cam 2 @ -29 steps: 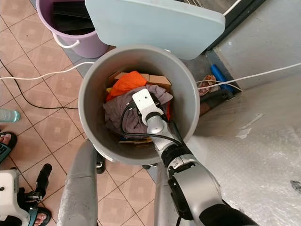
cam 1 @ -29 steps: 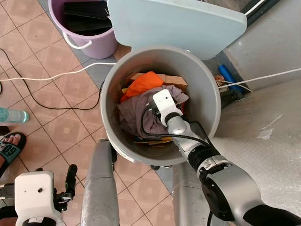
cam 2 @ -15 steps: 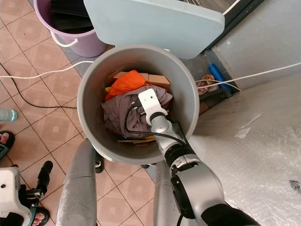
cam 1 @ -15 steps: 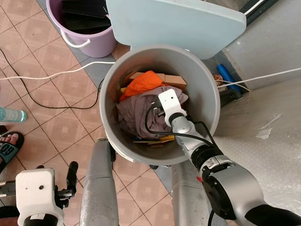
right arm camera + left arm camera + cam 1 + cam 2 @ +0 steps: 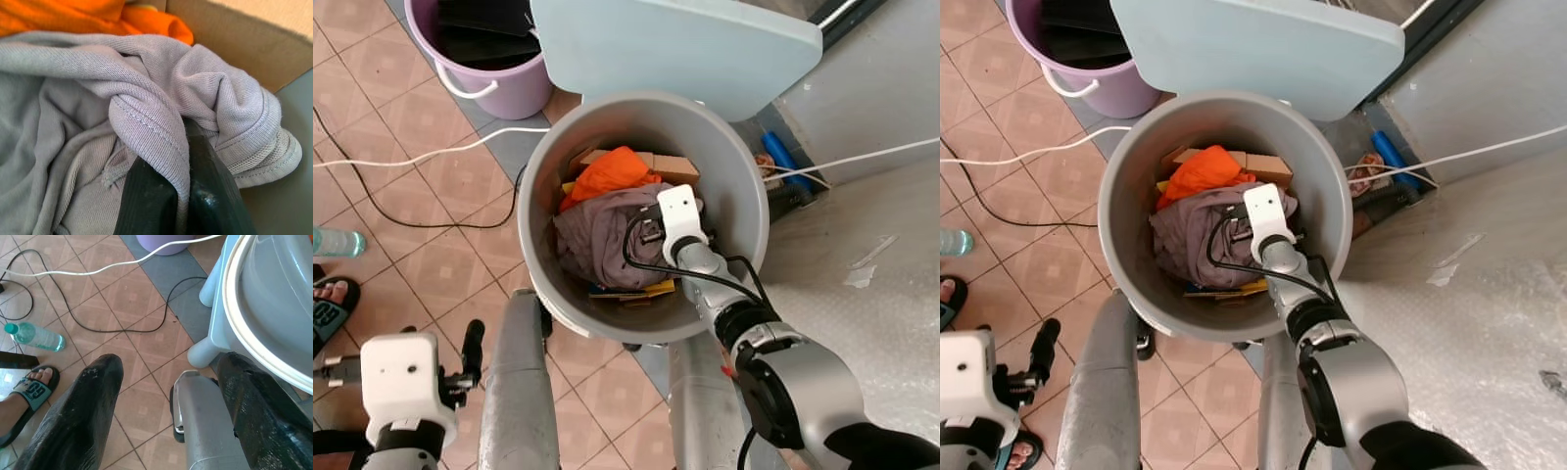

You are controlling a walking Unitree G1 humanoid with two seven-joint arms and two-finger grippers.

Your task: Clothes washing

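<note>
Two garments lie heaped in the grey tub [image 5: 744, 186]: a grey sweater [image 5: 597, 235] on top and an orange cloth [image 5: 612, 171] behind it, against a piece of brown cardboard [image 5: 675, 168]. The right gripper [image 5: 183, 193] reaches down into the tub, and the right wrist view shows what the head views hide under the white wrist block: its two black fingers [image 5: 146, 200] are pinched together on a thick seamed fold of the sweater, the knit bulging over and between them. That view also shows the orange cloth touching the sweater's far edge and the cardboard just beyond.

The head views give the surroundings: a pale blue piece of furniture stands at the tub, a purple bucket [image 5: 494, 88] sits beside it on the tiled floor [image 5: 401, 264], and a white cable [image 5: 431, 157] and a black cable [image 5: 411, 220] trail across the tiles.

The left gripper [image 5: 166, 396] hangs low beside the tub, fingers spread wide apart and grasping nothing. Its wrist view shows the tub's white rim [image 5: 244, 342], a plastic bottle [image 5: 36, 337] lying on the floor, and a person's foot in a sandal [image 5: 29, 389].
</note>
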